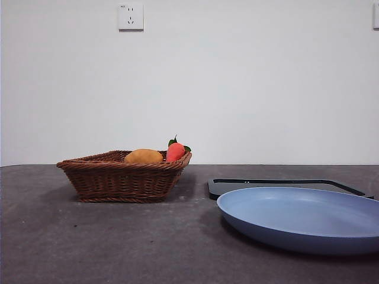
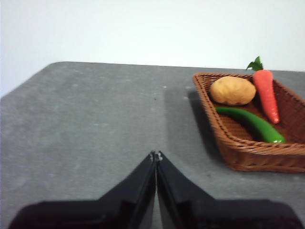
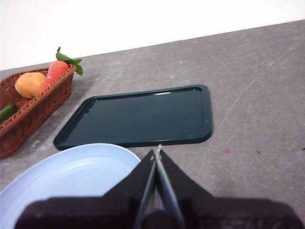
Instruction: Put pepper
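Over on the left, the wicker basket point(image 1: 124, 176) sits on the grey table point(image 1: 118, 242), and inside it the pepper point(image 2: 251, 124) lies along the floor, glossy green, beside a potato point(image 2: 232, 90) and a carrot point(image 2: 266, 94). From the front view the pepper is hidden below the basket rim. The left gripper point(image 2: 156, 156) hangs over bare table beside the basket, jaws clenched tip to tip, grasping nothing. Moving right, there's the dark tray point(image 3: 138, 117), then the blue plate point(image 1: 302, 219) nearest the camera. The right gripper point(image 3: 158, 150) waits above the plate's edge, likewise pinched closed and empty.

So nothing's started: the reach is still to come. Next the left gripper likely needs to spread its jaws and drop onto the pepper; whether plate or tray receives it, I can't say. No readable writing anywhere; the wall socket point(image 1: 131, 16) carries no legible mark.
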Tool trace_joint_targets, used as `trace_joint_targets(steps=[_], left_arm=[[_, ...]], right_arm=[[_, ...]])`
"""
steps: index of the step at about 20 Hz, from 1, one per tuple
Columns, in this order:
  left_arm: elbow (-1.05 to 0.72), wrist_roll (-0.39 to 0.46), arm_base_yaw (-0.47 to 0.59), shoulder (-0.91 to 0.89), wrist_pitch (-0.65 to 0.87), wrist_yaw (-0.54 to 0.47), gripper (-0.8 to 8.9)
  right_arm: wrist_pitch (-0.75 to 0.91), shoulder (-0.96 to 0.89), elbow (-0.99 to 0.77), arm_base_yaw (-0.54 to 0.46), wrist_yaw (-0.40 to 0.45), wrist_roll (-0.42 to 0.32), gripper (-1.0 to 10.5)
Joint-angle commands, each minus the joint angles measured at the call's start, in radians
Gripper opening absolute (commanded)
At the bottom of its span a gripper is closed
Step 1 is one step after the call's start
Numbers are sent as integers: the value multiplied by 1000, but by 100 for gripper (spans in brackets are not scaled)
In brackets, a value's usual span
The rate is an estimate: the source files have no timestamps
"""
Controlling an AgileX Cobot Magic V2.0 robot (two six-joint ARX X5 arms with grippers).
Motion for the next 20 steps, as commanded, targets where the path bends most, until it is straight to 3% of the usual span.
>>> trace_joint_targets(steps=[1, 3, 6, 10, 20], left_arm=[[-10, -111, 3, -2, 19, 54, 8], [-10, -152, 3, -2, 30, 98, 8], [-10, -222, 3, -2, 44, 151, 7], [-2, -324, 3, -2, 78, 231, 7], [237, -346, 3, 120, -87, 296, 7]], right_arm=[[26, -3, -9, 2, -1, 111, 11], [28, -3, -9, 2, 0, 159, 11], [32, -3, -9, 2, -1, 166, 8], [37, -3, 26, 2, -28, 275, 5], [4, 126, 275, 3, -32, 284, 5]])
